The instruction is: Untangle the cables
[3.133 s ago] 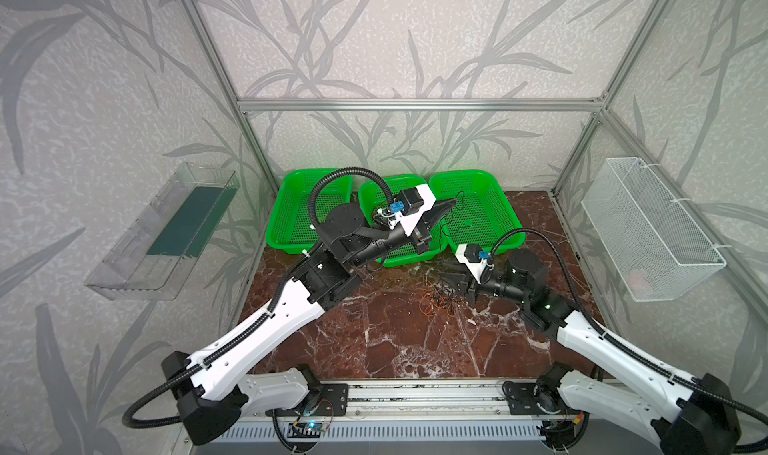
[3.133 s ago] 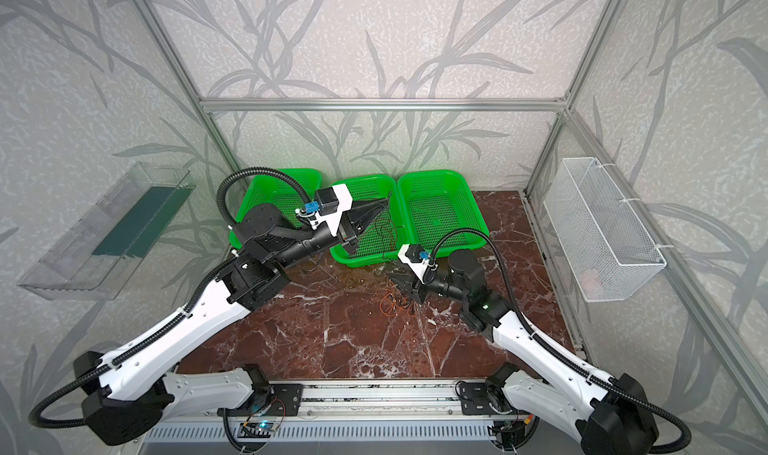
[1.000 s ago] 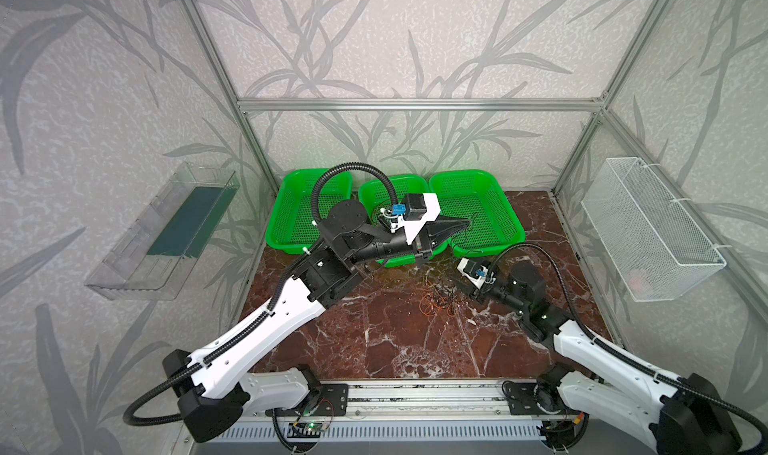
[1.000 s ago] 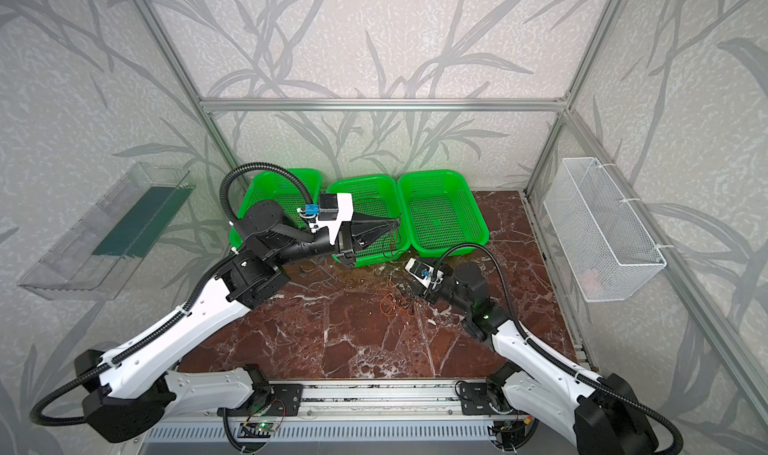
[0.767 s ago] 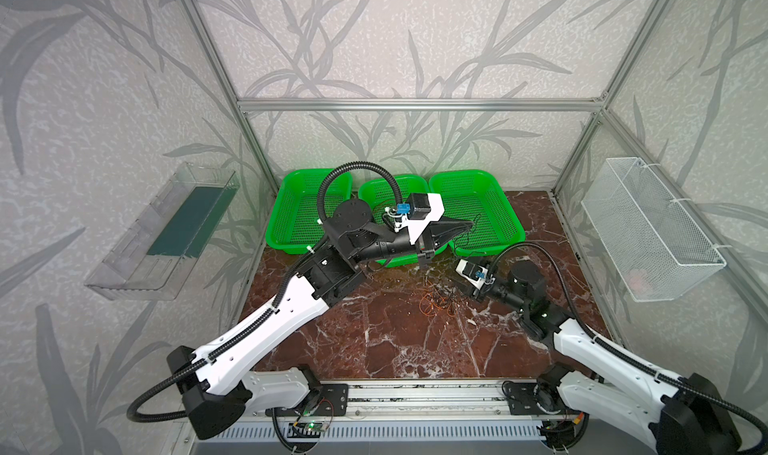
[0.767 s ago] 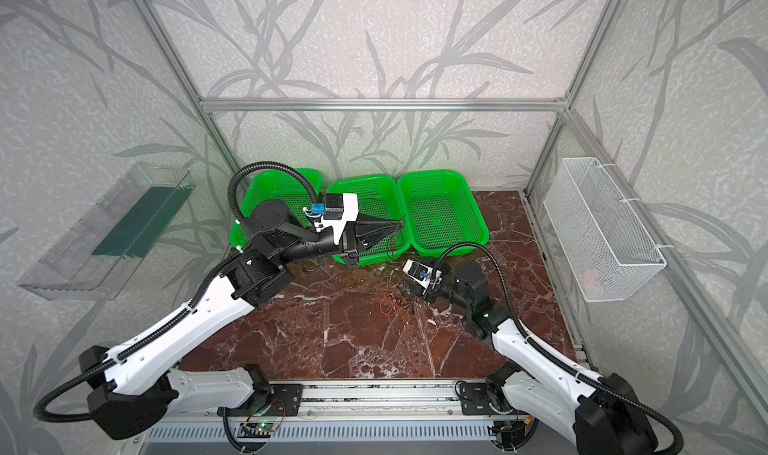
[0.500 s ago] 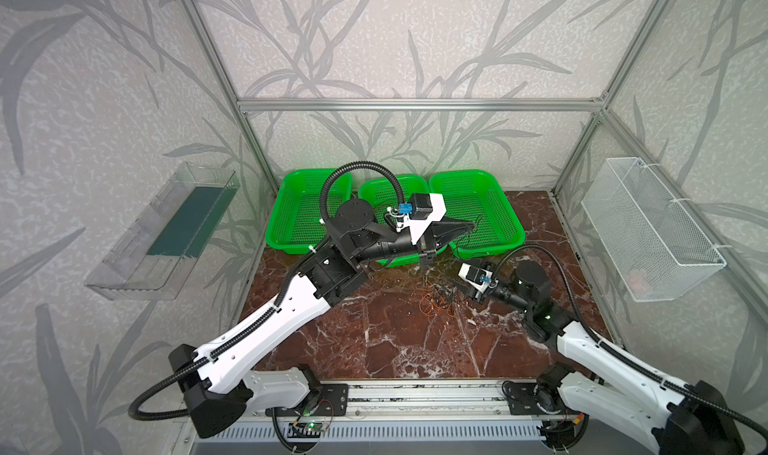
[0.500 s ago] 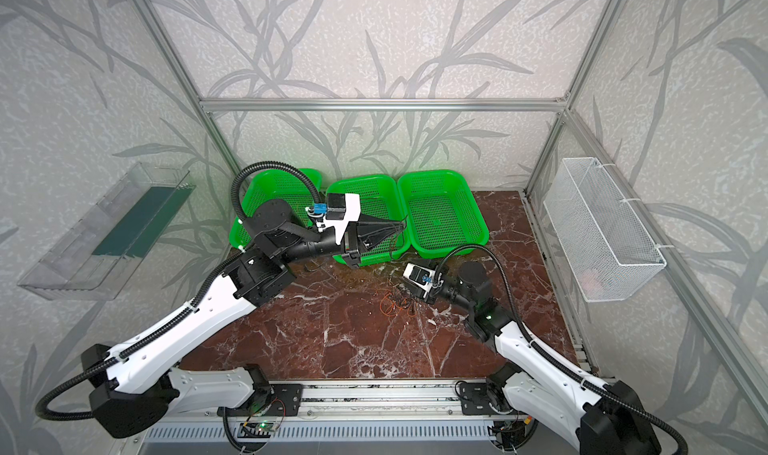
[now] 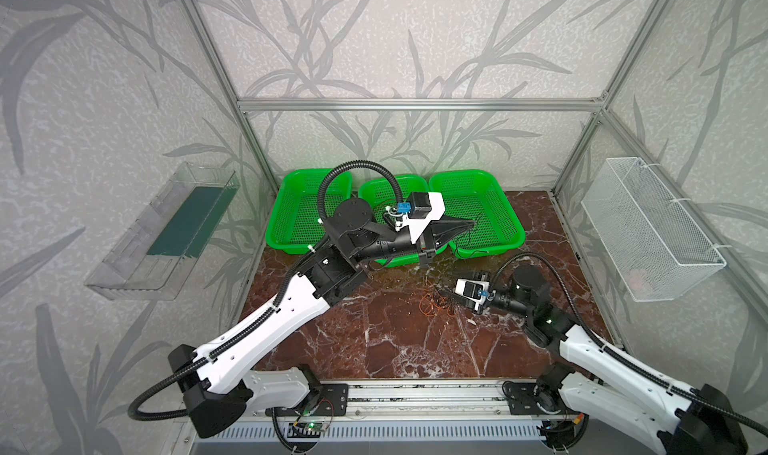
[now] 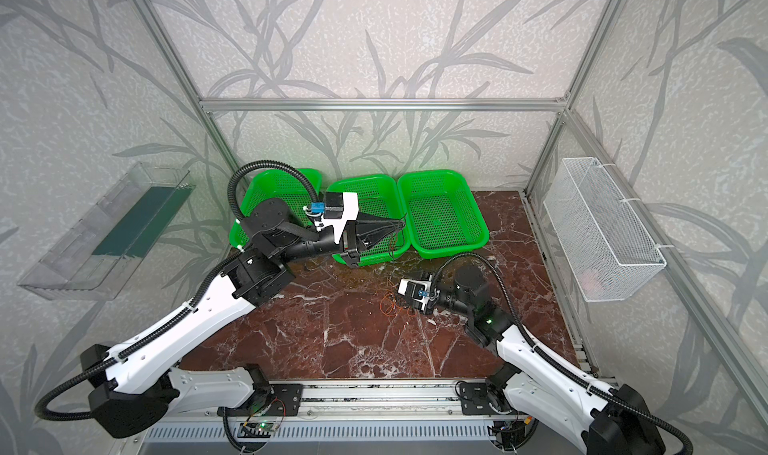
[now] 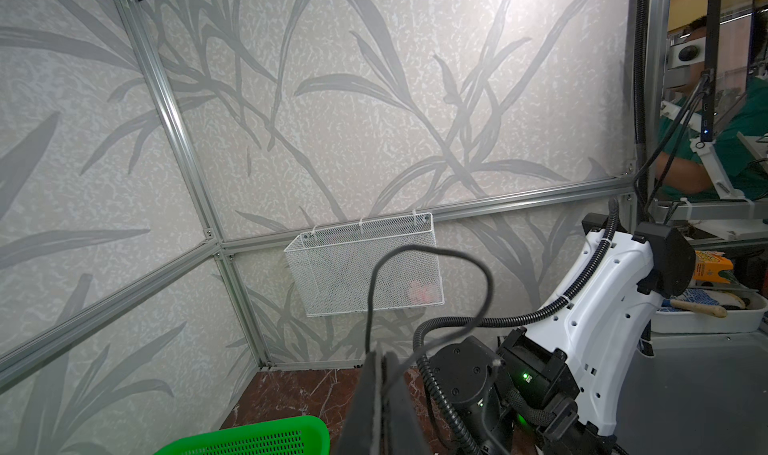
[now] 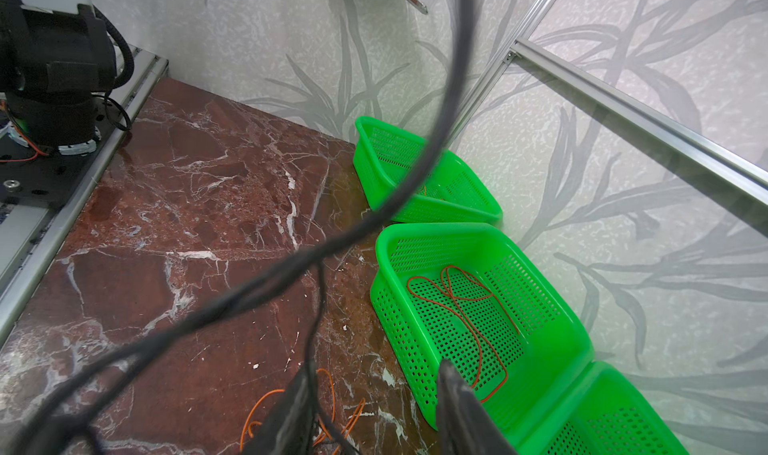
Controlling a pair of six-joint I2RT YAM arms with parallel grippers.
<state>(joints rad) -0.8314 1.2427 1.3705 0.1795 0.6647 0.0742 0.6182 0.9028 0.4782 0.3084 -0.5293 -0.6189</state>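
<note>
Green plastic: three baskets stand in a row at the back of the marble table. In both top views the left gripper hangs raised above them, and a thin black cable trails from its tip down toward the table. The right gripper sits low at the edge of the orange tangle, a small knot of loops loose on the table in front of the baskets. Left wrist view: the left gripper is clenched on the black cable, which arcs up in one free loop above the jaws and drops back behind them. Right wrist view: the right gripper's fingers stand apart with nothing visibly pinched between them, and the orange tangle lies just below. A black strand runs close past one finger; it is out of focus, so I cannot tell whether it touches. A red cable lies coiled alone in the middle basket. A trace of orange shows in the far basket, probably one cable already sorted. Judgement: roughly midway. One red cable, and perhaps one orange, are separated and binned. The black cable is lifted but looks not yet free of the tangle. The orange loops on the table are left to part and put away.
</note>
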